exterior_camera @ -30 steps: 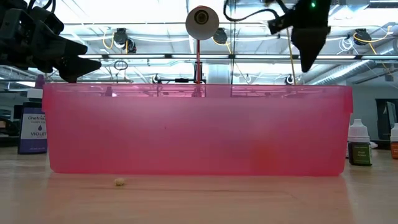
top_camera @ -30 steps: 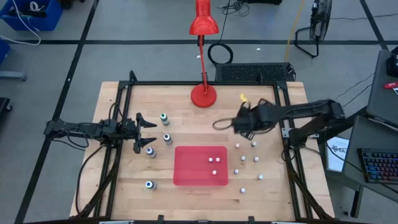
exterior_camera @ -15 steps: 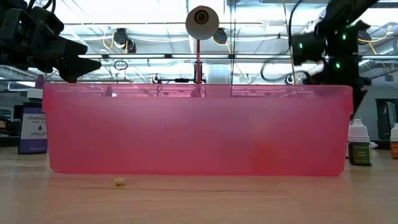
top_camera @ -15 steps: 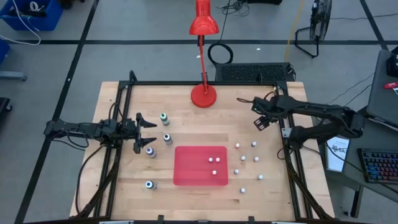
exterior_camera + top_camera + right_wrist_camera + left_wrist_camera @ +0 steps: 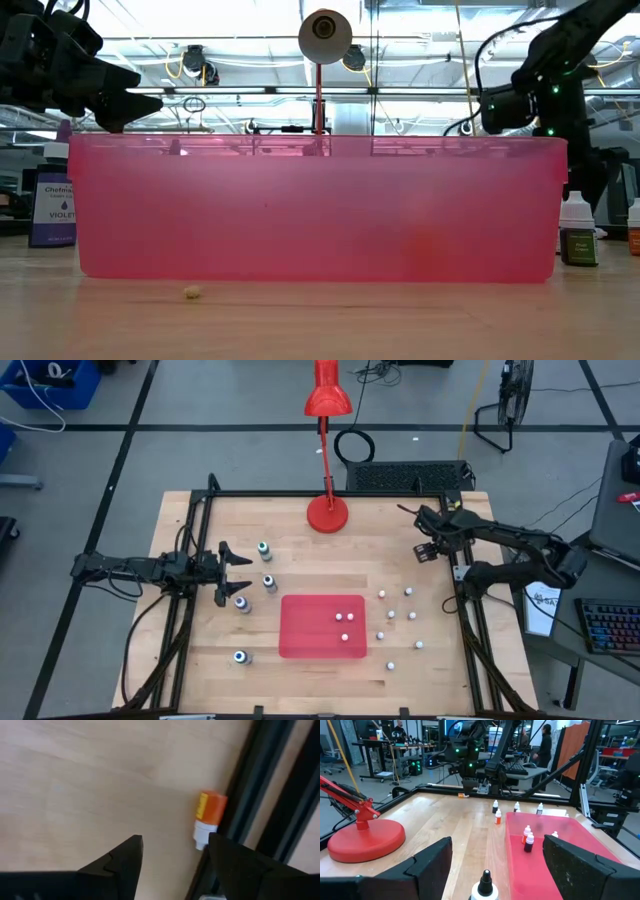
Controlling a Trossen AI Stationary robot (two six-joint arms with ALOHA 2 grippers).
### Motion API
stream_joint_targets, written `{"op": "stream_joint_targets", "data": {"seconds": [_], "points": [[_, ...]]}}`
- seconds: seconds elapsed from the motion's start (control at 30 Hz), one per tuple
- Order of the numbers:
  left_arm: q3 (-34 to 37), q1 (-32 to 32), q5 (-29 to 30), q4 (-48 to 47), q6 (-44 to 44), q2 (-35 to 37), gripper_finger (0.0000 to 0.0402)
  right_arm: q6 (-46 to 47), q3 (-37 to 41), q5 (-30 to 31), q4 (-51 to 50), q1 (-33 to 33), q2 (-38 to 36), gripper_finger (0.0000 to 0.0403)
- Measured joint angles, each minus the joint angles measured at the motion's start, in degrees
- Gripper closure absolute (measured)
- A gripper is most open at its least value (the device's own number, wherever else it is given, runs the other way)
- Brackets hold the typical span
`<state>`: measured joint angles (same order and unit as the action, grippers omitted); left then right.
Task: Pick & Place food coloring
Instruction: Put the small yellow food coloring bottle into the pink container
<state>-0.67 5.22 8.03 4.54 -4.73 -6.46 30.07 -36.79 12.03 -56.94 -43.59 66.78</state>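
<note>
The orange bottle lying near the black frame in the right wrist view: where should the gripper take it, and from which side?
Probably from above, across the orange body, with the open right gripper turned so one finger slips between bottle and black frame rail. It lies on its side, white cap toward the fingers, close against the rail, leaving little room there.

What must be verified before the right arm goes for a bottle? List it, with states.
1. Right gripper open, empty: ok.
2. Orange bottle upright: not ok, it lies on its side beside the frame rail.
3. Bottle centred between the fingers: not ok, it sits toward one finger.
4. Red tray has bare room: ok.
5. Left gripper away at the table's left side: ok.
6. Bottle's cap tight: cannot tell.
</note>
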Motion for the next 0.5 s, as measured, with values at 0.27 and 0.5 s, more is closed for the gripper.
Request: {"op": "stream_joint_targets", "data": {"seconds": [0.27,0.5], "points": [[0.0,0.0,0.0,0.0,0.0,0.0,0.0096,1.2,0.9,1.4,0.8,-4.1,1.4,0.0212],[0.0,0.0,0.0,0.0,0.0,0.0,0.0096,0.2,0.9,1.6,4.7,-5.2,9.9,0.0312]]}}
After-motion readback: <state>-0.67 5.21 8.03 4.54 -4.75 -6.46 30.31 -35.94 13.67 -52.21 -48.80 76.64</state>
